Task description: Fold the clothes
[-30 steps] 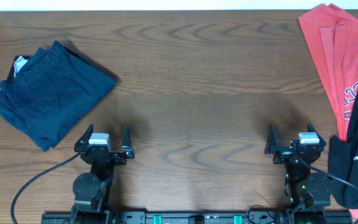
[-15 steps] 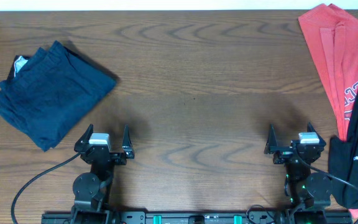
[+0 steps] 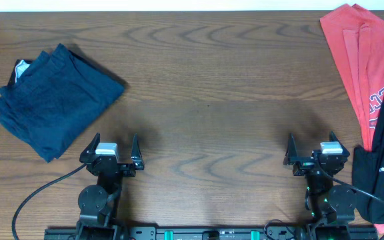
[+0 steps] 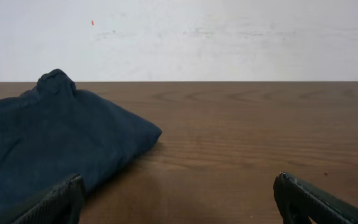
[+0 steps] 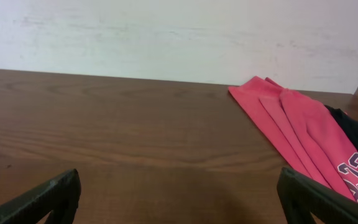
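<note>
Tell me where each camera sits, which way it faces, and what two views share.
Overhead: above the table, looking straight down; both arms show at the bottom edge, left gripper and right gripper open.
Left wrist: low over the table, facing the far wall; its fingers fill the bottom corners.
Right wrist: equally low, facing the same wall; its fingers at the bottom corners.
Shared: navy shorts in overhead and left wrist; red shirt in overhead and right wrist.
</note>
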You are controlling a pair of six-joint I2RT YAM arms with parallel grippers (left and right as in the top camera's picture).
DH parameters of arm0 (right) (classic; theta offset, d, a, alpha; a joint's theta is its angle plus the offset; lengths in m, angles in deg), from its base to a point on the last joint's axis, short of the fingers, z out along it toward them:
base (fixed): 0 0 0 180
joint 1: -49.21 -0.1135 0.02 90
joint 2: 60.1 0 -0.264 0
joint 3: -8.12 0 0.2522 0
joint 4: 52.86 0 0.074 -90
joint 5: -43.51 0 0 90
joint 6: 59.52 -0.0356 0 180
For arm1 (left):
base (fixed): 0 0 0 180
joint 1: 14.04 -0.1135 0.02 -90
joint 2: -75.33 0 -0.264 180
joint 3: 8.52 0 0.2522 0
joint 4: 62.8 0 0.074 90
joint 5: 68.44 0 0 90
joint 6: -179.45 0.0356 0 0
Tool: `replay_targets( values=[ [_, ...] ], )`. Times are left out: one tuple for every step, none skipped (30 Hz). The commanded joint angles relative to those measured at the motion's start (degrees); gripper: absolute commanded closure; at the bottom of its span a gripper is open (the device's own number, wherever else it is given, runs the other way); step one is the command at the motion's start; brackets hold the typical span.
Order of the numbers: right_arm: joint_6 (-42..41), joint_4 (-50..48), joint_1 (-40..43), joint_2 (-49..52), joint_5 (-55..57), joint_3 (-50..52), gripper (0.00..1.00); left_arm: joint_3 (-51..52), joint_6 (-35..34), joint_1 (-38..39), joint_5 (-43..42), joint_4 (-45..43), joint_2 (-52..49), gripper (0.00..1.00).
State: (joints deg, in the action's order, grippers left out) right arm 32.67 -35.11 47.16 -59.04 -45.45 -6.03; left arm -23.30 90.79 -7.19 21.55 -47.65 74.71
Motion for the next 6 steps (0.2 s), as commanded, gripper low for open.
replay_targets(
  values=[
    [0.9, 0.2, 0.6, 0.0, 0.0, 0.0, 0.01, 0.8, 0.3, -0.2, 1.1, 2.7, 0.4, 0.02],
    [0.9, 0.2, 0.6, 0.0, 0.0, 0.0, 0.01, 0.8, 0.3, -0.2, 1.1, 2.7, 0.4, 0.02],
    [0.9, 0.2, 0.6, 0.0, 0.0, 0.0, 0.01, 0.8, 0.3, -0.2, 1.1, 2.7, 0.4, 0.02],
    [0.9, 0.2, 0.6, 0.0, 0.0, 0.0, 0.01, 0.8, 0.3, -0.2, 1.1, 2.7, 0.4, 0.02],
    [0.9, 0.2, 0.6, 0.0, 0.0, 0.0, 0.01, 0.8, 0.3, -0.2, 1.1, 2.7, 0.4, 0.02],
    [0.9, 0.2, 0.6, 0.0, 0.0, 0.0, 0.01, 0.8, 0.3, -0.2, 1.1, 2.7, 0.4, 0.02]
  ],
)
